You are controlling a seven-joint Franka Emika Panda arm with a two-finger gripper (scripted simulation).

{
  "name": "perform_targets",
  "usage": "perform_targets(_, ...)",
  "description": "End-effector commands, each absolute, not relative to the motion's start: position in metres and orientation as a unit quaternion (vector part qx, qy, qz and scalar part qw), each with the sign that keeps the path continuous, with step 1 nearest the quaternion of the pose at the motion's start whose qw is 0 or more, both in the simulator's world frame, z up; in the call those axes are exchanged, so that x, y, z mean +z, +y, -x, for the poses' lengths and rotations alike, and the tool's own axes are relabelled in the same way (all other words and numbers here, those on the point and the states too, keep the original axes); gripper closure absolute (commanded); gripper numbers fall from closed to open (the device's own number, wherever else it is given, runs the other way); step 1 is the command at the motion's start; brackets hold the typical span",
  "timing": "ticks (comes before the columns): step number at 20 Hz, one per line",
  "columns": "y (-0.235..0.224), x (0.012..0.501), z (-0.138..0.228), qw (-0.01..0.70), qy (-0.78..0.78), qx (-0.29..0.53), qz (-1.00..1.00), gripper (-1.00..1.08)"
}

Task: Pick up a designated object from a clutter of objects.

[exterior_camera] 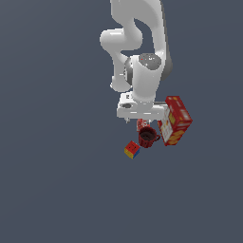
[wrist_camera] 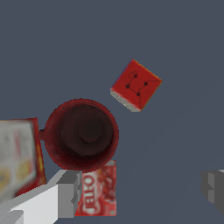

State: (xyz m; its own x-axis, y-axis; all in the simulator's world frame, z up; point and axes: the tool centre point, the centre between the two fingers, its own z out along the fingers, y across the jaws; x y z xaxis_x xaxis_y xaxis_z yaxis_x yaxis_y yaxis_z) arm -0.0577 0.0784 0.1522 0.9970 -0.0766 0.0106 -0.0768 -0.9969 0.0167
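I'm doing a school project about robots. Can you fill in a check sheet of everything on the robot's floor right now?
Surface: plain dark grey floor, bare around the group.
Job's thing: small red package with white lettering, lying flat beside the mug, partly behind one finger.
Clutter: dark red mug, upright, empty; large red-and-yellow box; multicoloured cube, apart from the mug.
Gripper: gripper open, fingers wide apart, above the package, holding nothing.
Cables: nothing seen.
Surroundings: nothing seen besides the white arm.
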Motion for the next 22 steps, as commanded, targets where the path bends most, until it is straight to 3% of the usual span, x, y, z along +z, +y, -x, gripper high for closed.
perform_targets(1, 0.091, 0.131, 0.073, 0.008, -0.041, 0.005, -0.999, -0.92)
perform_targets(12, 0.125, 0.076, 0.127, 0.002, -0.046, 0.001, -0.999, -0.92)
perform_targets(22, 0.131, 0.066, 0.140, 0.000, -0.047, 0.000, -0.999, -0.92)
